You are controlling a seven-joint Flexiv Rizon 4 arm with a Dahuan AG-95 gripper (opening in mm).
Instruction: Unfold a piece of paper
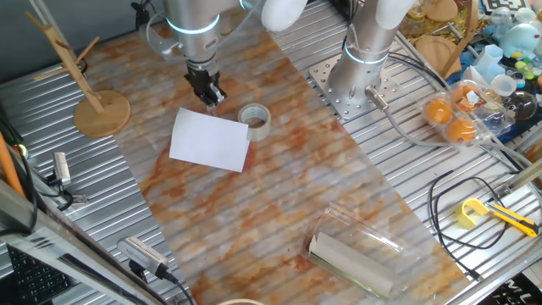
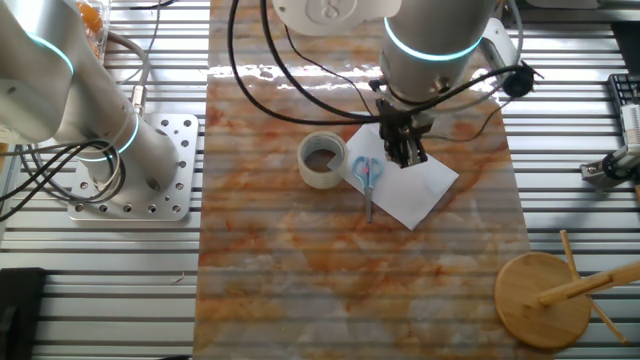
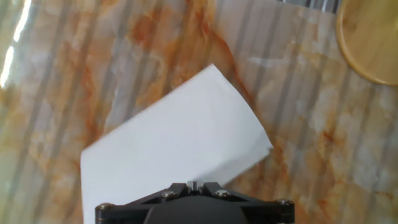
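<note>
The piece of paper (image 1: 208, 140) is a white folded sheet propped up on the marbled mat (image 1: 279, 186), just left of the grey tape roll (image 1: 255, 120). It also shows in the other fixed view (image 2: 420, 185) and fills the middle of the hand view (image 3: 174, 143). My gripper (image 1: 211, 97) hangs just over the sheet's far edge, also seen in the other fixed view (image 2: 406, 152) and the hand view (image 3: 196, 184). Its jaws are pressed together, and I see nothing held between them.
Blue-handled scissors (image 2: 367, 175) lie at the paper's edge beside the tape roll (image 2: 322, 160). A wooden stand (image 1: 100, 110) is at the left, and a beige rolled sheet in clear plastic (image 1: 356, 254) at the front. A second arm's base (image 1: 360, 72) stands at the right.
</note>
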